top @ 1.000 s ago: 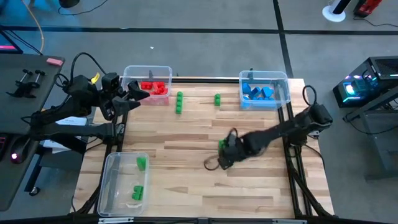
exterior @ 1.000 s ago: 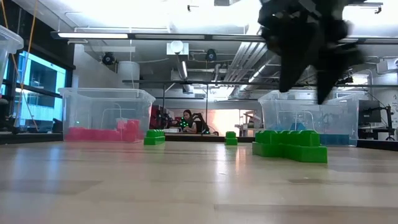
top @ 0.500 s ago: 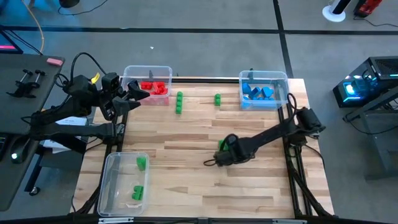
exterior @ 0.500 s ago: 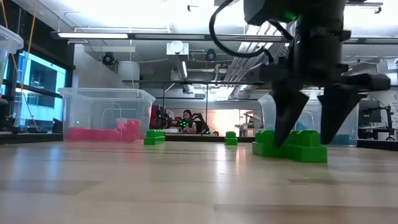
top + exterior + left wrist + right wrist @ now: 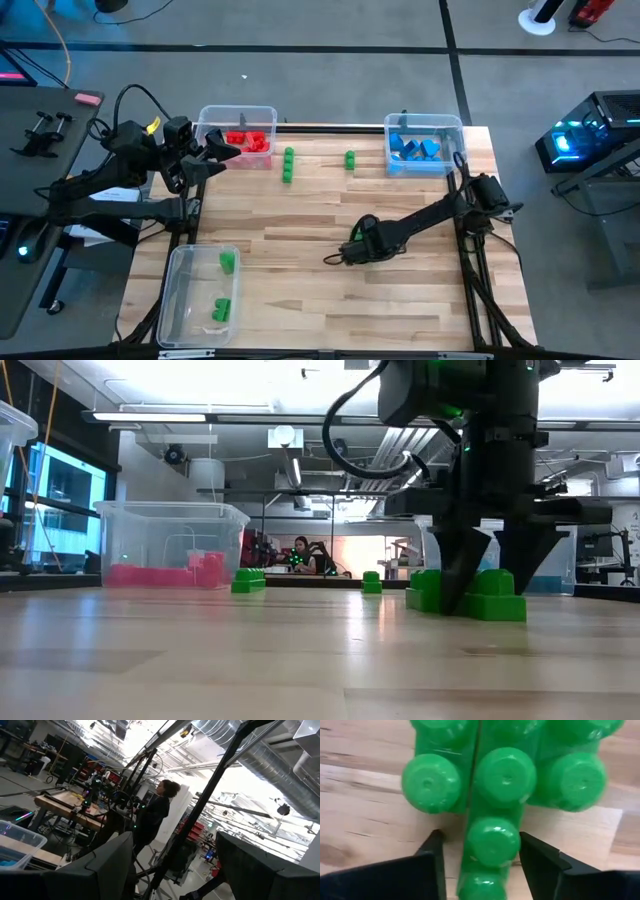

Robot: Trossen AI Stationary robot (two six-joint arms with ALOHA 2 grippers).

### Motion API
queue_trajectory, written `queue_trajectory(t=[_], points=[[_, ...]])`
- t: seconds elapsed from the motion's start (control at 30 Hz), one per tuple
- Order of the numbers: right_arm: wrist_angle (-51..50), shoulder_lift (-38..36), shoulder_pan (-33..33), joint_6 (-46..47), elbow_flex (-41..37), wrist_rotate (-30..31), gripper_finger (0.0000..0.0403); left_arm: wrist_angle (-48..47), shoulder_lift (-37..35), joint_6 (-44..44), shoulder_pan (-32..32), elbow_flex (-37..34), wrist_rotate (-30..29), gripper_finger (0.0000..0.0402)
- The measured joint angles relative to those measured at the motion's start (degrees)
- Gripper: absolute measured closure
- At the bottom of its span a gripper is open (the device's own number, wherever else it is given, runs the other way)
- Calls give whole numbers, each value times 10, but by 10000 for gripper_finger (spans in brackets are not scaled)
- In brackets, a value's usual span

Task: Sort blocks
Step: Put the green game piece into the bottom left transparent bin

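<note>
On the wooden surface (image 5: 300, 260), right of centre at three o'clock, the right gripper (image 5: 497, 592) has dropped, jaws narrowing astride a green block cluster (image 5: 505, 780), not yet clenched; left gripper (image 5: 222, 150) waits released at ten o'clock.

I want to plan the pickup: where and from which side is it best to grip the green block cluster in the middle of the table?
Probably from straight above, on the narrow studded arm of the green block cluster. That arm sticks out alone with flat side walls, and the right gripper already has its fingers on either side of it.
</note>
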Motion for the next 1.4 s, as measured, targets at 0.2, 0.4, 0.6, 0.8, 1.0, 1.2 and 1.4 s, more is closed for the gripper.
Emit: queue_trajectory(t=[0.2,0.4,0.6,0.8,1.0,1.2,1.4], points=[[4,1,11,-1,0,5,308,0,0,0,0,0,0,129],[-24,-11,38,-15,8,-5,393,0,0,-6,0,0,0,129],[-135,-54,77,-29,80,25,389,0,0,-9,0,0,0,129],[-127,-110,93,-178,173,185,397,1,0,5,0,0,-6,129],[156,-94,28,-503,204,116,401,1,0,6,0,0,-26,129],[399,1,-32,-663,203,6,402,1,0,6,0,0,-26,129],[576,104,-54,-698,242,-80,402,0,0,4,0,0,-26,129]])
